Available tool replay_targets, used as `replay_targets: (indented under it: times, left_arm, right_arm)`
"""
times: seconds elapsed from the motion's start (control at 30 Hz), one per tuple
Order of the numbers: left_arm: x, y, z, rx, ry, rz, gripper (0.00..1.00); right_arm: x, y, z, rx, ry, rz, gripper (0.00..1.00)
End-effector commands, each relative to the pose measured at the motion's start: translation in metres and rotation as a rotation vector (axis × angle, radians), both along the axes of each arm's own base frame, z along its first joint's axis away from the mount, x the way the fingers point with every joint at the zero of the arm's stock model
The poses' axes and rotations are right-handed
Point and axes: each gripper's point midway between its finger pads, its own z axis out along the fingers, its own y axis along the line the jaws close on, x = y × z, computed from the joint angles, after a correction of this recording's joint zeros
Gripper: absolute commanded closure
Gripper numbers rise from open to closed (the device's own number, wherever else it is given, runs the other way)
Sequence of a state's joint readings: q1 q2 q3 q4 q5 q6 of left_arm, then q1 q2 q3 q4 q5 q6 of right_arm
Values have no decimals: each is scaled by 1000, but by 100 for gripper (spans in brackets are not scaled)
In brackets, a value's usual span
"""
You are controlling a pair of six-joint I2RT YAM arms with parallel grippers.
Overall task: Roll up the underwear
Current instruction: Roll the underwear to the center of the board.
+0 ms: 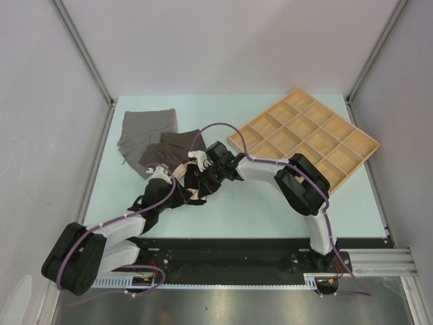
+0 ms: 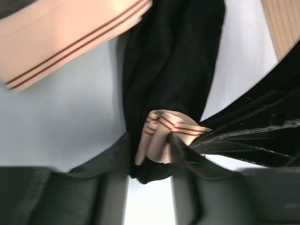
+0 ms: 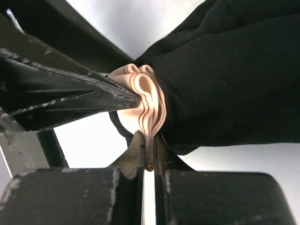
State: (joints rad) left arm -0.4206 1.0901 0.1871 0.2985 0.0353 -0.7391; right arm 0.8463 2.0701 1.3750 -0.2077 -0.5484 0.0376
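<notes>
The black underwear (image 1: 194,195), with a peach waistband with red stripes (image 2: 70,37), lies on the table, its waistband end bunched between both grippers. My left gripper (image 1: 180,177) is closing on the folded waistband and black cloth (image 2: 151,146). My right gripper (image 1: 201,175) is shut on the same waistband bundle (image 3: 149,140) from the other side, with the black cloth (image 3: 225,79) to its right. The two grippers nearly touch. The dark brown underwear (image 1: 174,146) and the grey underwear (image 1: 145,127) lie flat at the far left, overlapping.
The compartmented wooden tray (image 1: 358,150) lies at the far right of the pale green table (image 1: 257,210). Grey walls and metal posts close in the left, right and back. The right arm's purple cable arcs above the brown underwear.
</notes>
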Motion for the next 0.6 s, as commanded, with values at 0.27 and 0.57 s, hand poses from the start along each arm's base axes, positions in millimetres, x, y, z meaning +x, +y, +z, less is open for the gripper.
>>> replay_targets:
  times: [0.27,0.57]
  left_arm:
    - [5,-20,8,-10,-32,-144,100]
    - [-48,-23,-1,-9,224,-272,100]
  right_arm:
    - [14,-20,21,-62,-72,-59,44]
    - [-19,-44,72,-76,-374,-105,25]
